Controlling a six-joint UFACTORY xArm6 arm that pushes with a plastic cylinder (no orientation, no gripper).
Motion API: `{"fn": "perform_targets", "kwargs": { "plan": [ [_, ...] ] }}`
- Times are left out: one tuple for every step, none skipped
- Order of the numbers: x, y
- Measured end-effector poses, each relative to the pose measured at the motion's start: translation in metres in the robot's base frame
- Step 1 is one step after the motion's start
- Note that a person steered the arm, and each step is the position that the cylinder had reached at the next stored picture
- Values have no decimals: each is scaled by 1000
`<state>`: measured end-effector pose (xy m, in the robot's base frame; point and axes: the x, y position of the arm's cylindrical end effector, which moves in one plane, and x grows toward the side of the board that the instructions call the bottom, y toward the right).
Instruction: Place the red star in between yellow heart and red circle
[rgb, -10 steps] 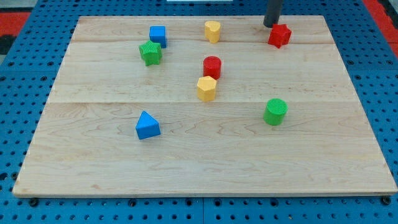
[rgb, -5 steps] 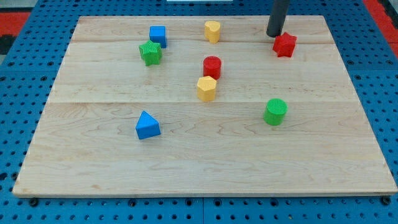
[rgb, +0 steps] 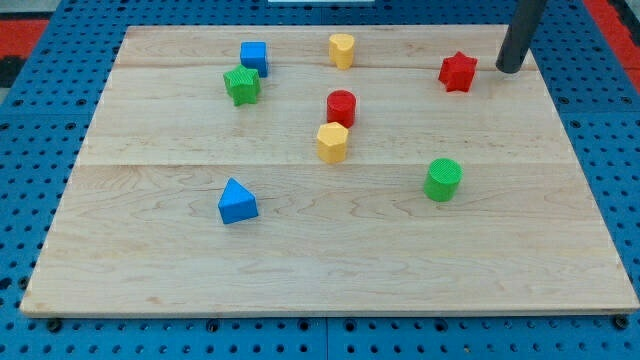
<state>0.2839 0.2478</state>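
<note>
The red star (rgb: 458, 71) lies near the view's top right of the wooden board. My tip (rgb: 509, 68) stands just to the star's right, a small gap apart. The yellow heart (rgb: 342, 49) sits at the top centre. The red circle (rgb: 341, 106) is below the heart, near the board's middle. The star is well to the right of both.
A yellow hexagon block (rgb: 332, 142) touches the red circle from below. A blue cube (rgb: 254, 56) and a green star (rgb: 241, 85) are at the top left. A blue triangle (rgb: 236, 201) is lower left, a green cylinder (rgb: 442, 179) lower right. The board's right edge (rgb: 560, 110) is near my tip.
My tip moved from the star's upper left round to its right side. The red star shifted slightly right and down early on, then stayed still.
</note>
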Motion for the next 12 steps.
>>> {"fn": "perform_targets", "kwargs": {
  "plan": [
    [0,0],
    [0,-22],
    [0,-60],
    [0,-93],
    [0,-115],
    [0,-136],
    [-1,-151],
    [-9,-145],
    [-15,-102],
    [-15,-102],
    [-3,-102],
    [15,-102]
  ]
}}
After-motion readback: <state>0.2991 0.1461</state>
